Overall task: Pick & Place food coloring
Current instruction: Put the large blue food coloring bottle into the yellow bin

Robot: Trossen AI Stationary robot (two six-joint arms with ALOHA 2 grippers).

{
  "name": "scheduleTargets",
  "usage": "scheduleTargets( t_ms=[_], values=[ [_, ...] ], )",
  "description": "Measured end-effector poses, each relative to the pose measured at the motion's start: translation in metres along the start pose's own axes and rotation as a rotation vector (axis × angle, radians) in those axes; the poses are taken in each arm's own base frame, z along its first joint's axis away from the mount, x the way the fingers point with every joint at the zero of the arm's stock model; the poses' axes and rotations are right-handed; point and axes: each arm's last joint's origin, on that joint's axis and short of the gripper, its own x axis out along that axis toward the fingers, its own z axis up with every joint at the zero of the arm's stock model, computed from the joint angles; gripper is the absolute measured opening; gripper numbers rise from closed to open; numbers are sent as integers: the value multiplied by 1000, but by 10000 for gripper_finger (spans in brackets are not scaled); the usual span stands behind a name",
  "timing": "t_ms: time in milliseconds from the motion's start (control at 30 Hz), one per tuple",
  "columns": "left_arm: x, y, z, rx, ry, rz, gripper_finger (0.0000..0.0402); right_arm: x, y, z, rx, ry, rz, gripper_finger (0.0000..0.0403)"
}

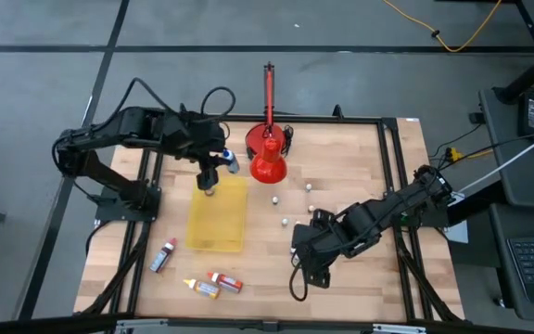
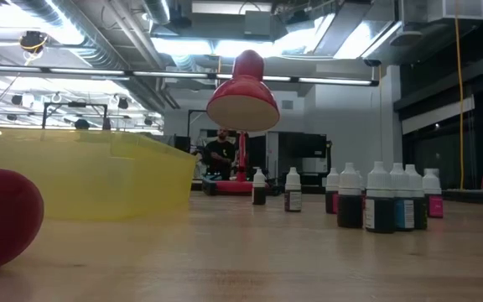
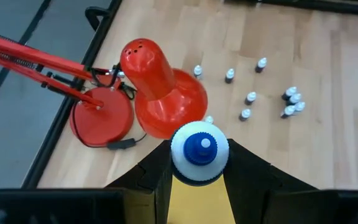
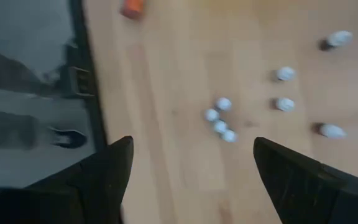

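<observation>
The left gripper (image 3: 197, 171) hangs above the far end of a yellow bin (image 1: 218, 213), its fingers (image 3: 151, 177) pinching a blue bottle (image 3: 199, 151) by the body, pale cap and blue tip pointing up out of the grip. The bottle sits squarely between the two fingers, off the worktop (image 1: 360, 167), so this one seems to be mid-carry, probably about to go into the bin below.

From above the bin looks nearly empty, so by that reckoning little is done yet. Left to move: three bottles lying on their sides (image 1: 213, 282) on the worktop beyond the bin's near end, red and orange-yellow among them, and a scatter of upright bottles (image 2: 388, 198), well out ahead of the left fingers, past the red lamp (image 3: 160, 93).

The right gripper (image 4: 191, 165) hovers well above bare wood with its fingers (image 4: 98, 177) spread wide and nothing between them or touching them. A tight cluster of caps (image 4: 219, 121) stands just ahead of those fingertips, the likely next pick.
</observation>
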Motion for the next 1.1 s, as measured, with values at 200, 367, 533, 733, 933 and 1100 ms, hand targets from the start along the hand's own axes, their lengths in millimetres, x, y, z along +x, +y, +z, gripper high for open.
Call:
scheduleTargets(
  t_ms=[200,367,533,733,933,1100],
  values=[
    [26,3,7,28,60,30,114,0,6,6,4,-66,57,332],
    [41,9,9,0,106,72,114,-1,9,10,7,-107,91,332],
    [41,27,2,-49,183,227,114,-1,10,12,7,-123,106,332],
    [47,32,-4,-75,199,236,114,-1,10,12,6,-123,105,333],
    [72,38,-37,-126,180,196,114,-1,10,12,6,-125,107,333],
    [99,37,-69,-172,178,171,114,-1,10,12,6,-126,107,333]
  ],
)
